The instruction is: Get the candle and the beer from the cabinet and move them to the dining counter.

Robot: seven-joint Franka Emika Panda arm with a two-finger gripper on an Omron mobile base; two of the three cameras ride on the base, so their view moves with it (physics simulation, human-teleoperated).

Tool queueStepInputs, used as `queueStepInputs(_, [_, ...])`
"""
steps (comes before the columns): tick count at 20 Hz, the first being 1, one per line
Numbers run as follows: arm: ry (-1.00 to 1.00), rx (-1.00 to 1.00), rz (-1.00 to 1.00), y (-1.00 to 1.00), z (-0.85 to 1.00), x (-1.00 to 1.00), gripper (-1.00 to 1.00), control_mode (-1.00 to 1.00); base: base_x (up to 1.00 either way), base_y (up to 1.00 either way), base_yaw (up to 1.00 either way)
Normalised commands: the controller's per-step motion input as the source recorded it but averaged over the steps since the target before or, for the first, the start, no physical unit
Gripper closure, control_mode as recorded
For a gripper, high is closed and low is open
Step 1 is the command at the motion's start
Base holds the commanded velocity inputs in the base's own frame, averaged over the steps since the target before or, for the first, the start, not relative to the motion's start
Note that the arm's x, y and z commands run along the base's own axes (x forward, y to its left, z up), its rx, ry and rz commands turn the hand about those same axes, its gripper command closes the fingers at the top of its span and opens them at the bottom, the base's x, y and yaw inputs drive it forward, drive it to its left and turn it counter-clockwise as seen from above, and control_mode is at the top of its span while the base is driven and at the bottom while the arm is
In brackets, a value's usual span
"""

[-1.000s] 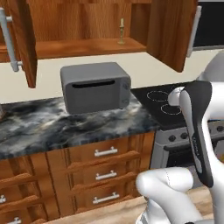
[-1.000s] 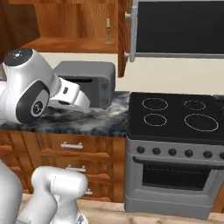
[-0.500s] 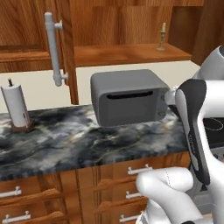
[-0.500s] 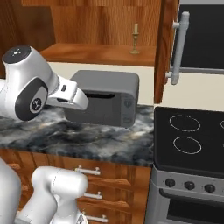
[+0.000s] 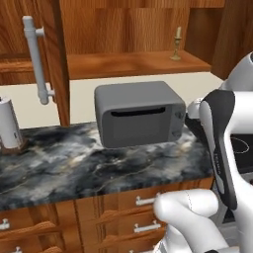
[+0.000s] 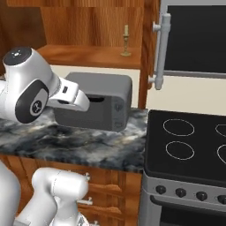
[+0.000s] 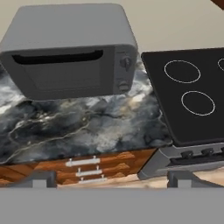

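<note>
Left base view puts the candle [image 5: 176, 47] at the far right of the open cabinet [image 5: 133, 62] shelf, untouched; no bottle is visible, so both fetches remain. Below it sits the grey toaster oven [image 5: 138, 112] on the marbled counter [image 5: 74, 163]. The gripper [image 7: 109, 180] hangs low with fingers spread, empty. Since a second ago, the base has slid right, bringing the oven closer.
</note>
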Motion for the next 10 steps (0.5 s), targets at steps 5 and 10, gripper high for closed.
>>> queueStepInputs(5, [0.0, 0.0, 0.0, 0.0, 0.0, 0.0, -1.0, 1.0, 0.58, -0.25, 0.0])
queueStepInputs(10, [0.0, 0.0, 0.0, 0.0, 0.0, 0.0, -1.0, 1.0, 0.56, -0.04, 0.0])
